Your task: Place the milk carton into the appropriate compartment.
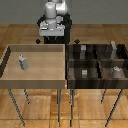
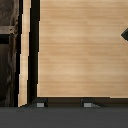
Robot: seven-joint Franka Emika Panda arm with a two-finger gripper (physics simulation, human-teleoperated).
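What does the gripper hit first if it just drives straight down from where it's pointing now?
Most likely the bare wooden floor of the light tray: the wrist view shows only plain wood ahead of the gripper. The milk carton stands off to the exterior view's left, out of that line. Depth is unclear.

The robot arm (image 1: pixel 52 11) is white and grey, made of round, chunky parts. Its lower end is a wide black block with white patches. In the wrist view, two small grey fingertips (image 2: pixel 40 104) poke out of a dark band.
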